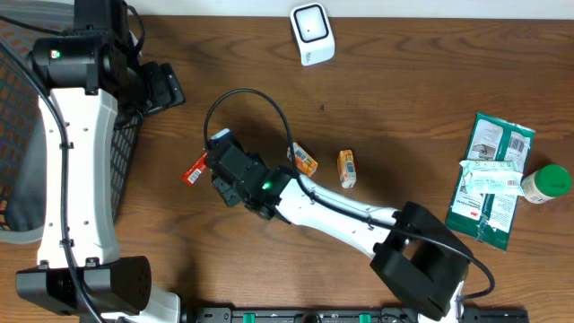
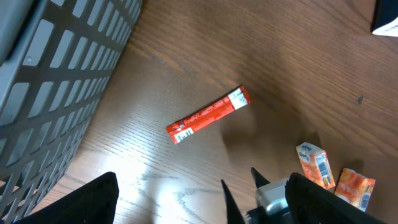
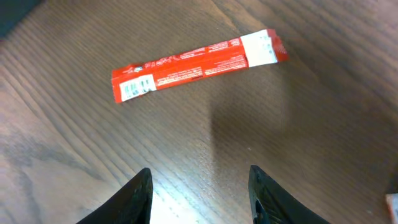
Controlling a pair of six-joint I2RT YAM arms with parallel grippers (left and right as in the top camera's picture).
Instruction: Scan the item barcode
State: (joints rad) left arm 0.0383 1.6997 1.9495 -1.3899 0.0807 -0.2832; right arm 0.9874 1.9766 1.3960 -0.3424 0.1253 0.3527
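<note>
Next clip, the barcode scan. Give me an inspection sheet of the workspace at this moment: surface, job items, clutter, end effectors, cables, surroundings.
Surface: wooden table, no spills seen.
Job's things: red stick packet lying flat, barcode end facing up; white scanner at the far edge, well apart from it.
Clutter: orange carton close to the right arm, second orange carton beside it; green wipes pack and green-capped bottle at the right.
End effectors: right end effector open above the table near the packet, not touching it; left end effector open, empty.
Cables: black cable looping above the right wrist.
Surroundings: grey mesh basket on the left.
</note>
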